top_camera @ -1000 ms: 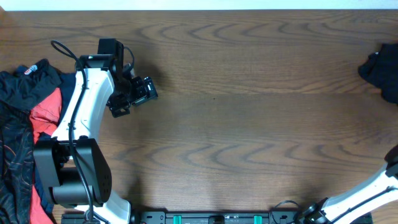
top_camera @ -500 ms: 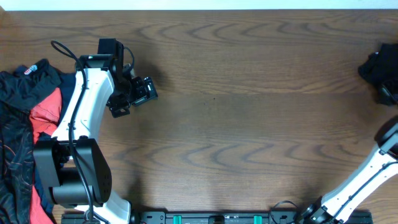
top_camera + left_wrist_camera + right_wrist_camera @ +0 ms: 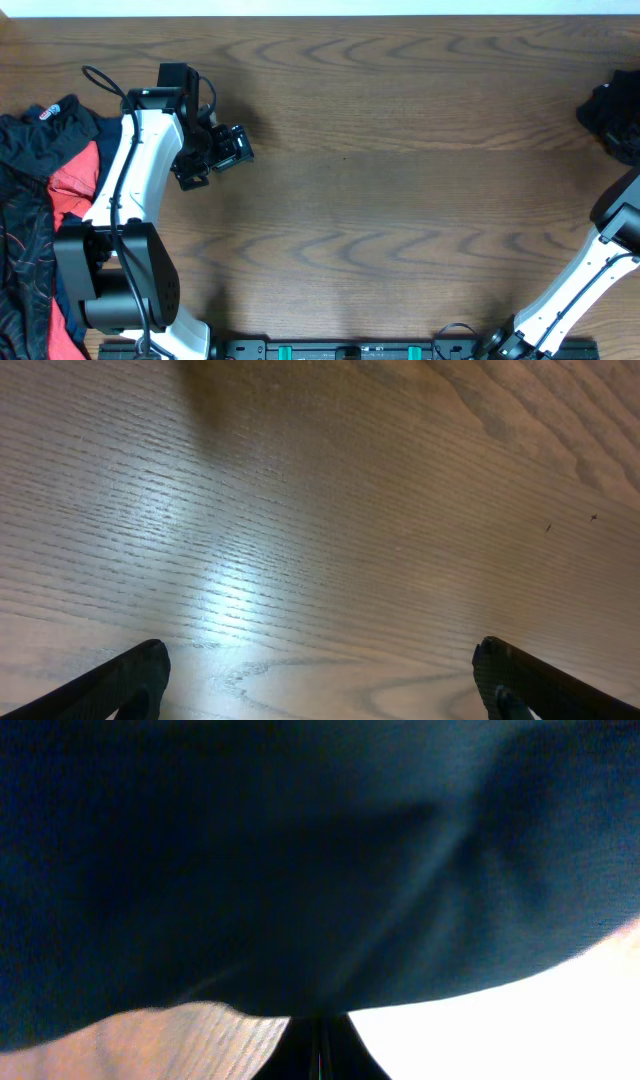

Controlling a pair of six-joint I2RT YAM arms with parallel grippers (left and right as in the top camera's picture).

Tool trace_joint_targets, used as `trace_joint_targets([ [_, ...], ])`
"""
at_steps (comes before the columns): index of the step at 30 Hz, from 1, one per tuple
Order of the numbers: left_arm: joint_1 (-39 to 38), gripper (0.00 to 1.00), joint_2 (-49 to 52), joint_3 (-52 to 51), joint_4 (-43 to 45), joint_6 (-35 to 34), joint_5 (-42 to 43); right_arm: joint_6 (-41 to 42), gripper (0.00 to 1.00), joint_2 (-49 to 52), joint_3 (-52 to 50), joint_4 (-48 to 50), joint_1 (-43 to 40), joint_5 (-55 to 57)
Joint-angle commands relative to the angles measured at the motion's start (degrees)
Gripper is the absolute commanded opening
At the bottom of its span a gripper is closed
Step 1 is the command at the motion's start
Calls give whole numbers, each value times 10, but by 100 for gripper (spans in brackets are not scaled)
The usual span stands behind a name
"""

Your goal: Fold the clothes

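My left gripper (image 3: 320,665) hangs wide open and empty over the table (image 3: 400,200); my right gripper (image 3: 320,1042) looks pinched together, black garment (image 3: 300,850) filling its view, hold uncertain; heaped clothes (image 3: 30,190) lie at the table's left edge, the black garment at its far right corner.

A dark wood-grain table (image 3: 400,200) fills the view, a pale strip (image 3: 320,7) along its far edge.
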Motion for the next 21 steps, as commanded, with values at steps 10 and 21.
trace_joint_targets([
  [10,-1,98,2,5,-3,12,1,-5,1,0,2,51,-5,152],
  [21,-1,98,2,5,-3,11,1,-20,16,-1,13,96,3,154],
])
